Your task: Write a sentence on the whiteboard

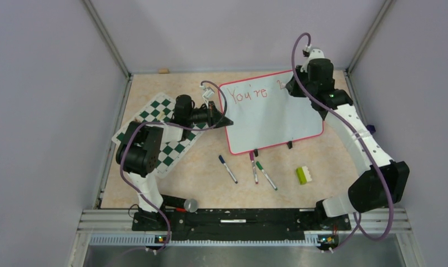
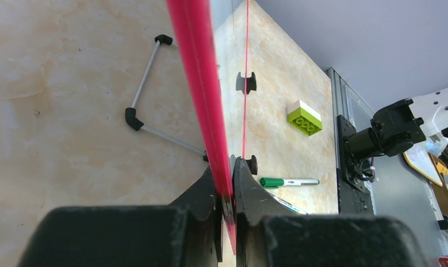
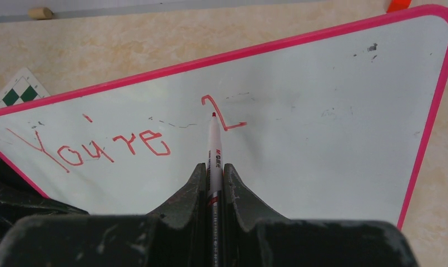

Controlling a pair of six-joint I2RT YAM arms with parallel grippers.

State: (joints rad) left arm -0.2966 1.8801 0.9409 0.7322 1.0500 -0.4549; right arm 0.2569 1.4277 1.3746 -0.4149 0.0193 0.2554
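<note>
two arms meet at one whiteboard [image 1: 277, 119], which lies on the far right-of-centre part of the table [image 1: 199, 178], its near edge showing two small black feet. left gripper [image 1: 224, 119]: reaching in from the left, jaws clenched on the pink frame at the board's left edge; the left wrist view shows the frame pinched edge-on between both fingers [image 2: 210, 194]. right gripper [image 3: 213, 172]: over the board's far right corner, jaws clamped around a red marker [image 3: 213, 144] whose tip hovers just off the white surface. written in red along the far edge is "you're", followed by a single angular stroke near the marker tip. a green-and-white chess mat [image 1: 166, 150] lies to the left, under the left arm. near the board, on bare table, lie a blue-capped marker [image 1: 228, 169], a dark-red-capped marker [image 1: 253, 167] and a green-capped marker [image 1: 266, 175], with a green-and-white block [image 1: 304, 175] to their right.
</note>
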